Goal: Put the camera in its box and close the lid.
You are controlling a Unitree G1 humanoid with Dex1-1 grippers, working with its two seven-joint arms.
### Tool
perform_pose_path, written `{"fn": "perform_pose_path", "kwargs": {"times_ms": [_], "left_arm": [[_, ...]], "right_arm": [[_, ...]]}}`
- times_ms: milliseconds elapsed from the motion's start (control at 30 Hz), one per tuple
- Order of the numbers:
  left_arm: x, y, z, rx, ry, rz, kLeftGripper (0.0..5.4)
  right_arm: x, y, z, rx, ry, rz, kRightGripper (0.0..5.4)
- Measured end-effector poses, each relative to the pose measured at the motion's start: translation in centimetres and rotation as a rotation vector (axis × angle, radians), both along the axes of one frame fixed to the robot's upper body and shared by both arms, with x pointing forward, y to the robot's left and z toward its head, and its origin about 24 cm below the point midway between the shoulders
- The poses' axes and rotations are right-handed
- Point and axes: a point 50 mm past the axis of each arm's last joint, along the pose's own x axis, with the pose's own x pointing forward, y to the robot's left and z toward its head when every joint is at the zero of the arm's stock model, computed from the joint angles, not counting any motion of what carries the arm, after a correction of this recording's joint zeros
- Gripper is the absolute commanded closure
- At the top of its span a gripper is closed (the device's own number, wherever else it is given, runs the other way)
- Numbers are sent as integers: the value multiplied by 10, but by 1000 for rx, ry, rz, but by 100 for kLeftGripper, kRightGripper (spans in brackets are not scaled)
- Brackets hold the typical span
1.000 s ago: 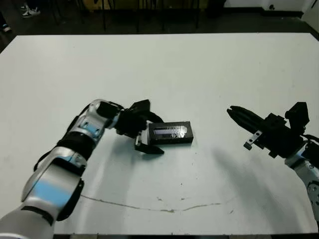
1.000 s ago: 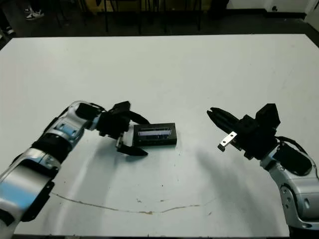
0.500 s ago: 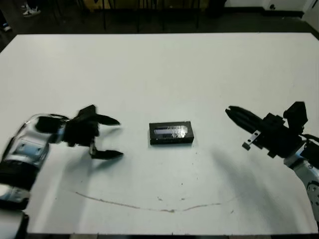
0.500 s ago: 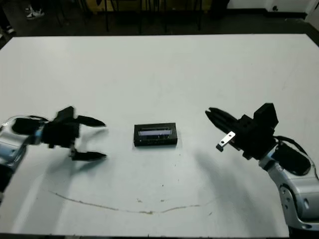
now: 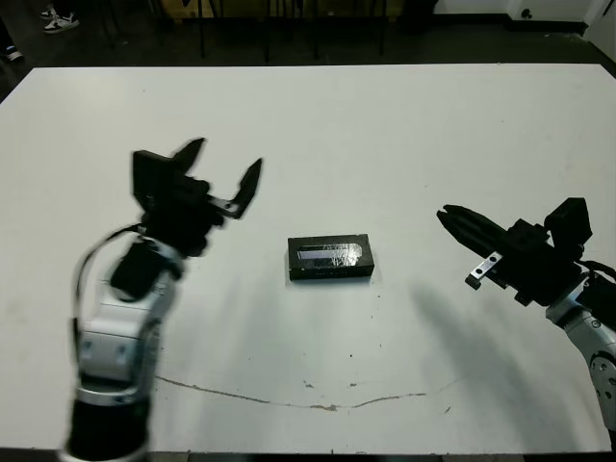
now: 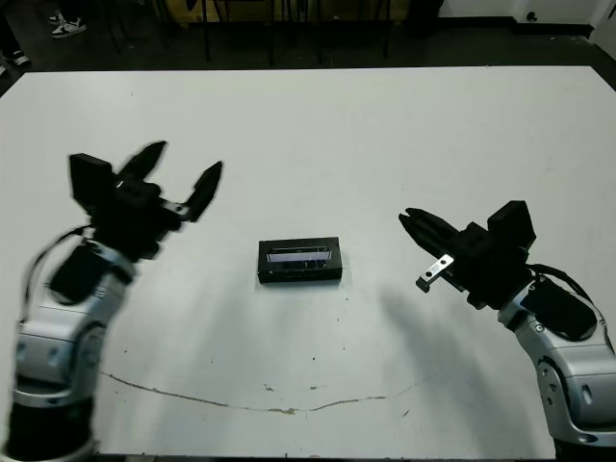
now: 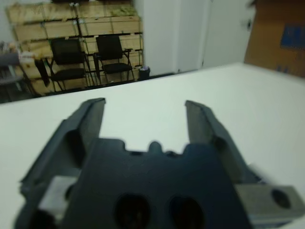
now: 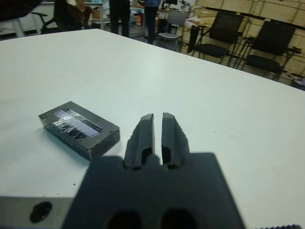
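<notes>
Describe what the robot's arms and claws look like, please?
Both arms have silver-grey shells with black joints and thin black cables. The left gripper and the right gripper each carry two pointed black fingers on a blocky black body; a small silvery bracket sits beside the right one.

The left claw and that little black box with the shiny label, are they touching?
Apart. In the left eye view the left gripper is raised, fingers spread, with bare white table between it and the closed box.
</notes>
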Motion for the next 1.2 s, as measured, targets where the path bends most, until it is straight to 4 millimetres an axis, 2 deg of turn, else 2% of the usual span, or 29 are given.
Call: {"fn": "perform_pose_path", "kwargs": {"times_ms": [167, 200, 233, 367, 467, 533, 933, 1200], "left_arm": [[-1, -44, -11, -10, 103, -93, 348], [-1, -47, -12, -8, 111, -97, 368], [-2, -60, -20, 7, 155, -119, 381], [1, -77, -49, 89, 247, -129, 440], [4, -80, -73, 150, 319, -122, 499], [6, -82, -76, 165, 318, -119, 537], [12, -83, -92, 216, 376, -116, 539], [8, -78, -89, 195, 371, -144, 539]], "right_arm": [[0, -1, -3, 30, -21, -36, 540], [0, -1, -3, 31, -20, -40, 540], [0, -4, -4, 39, -20, -55, 540], [0, -5, -4, 47, -26, -68, 540], [-1, -4, -4, 55, -27, -72, 540], [-1, -4, -4, 58, -26, -71, 540], [-2, 2, -1, 55, -35, -45, 540], [-4, 6, 1, 57, -26, -29, 540]]}}
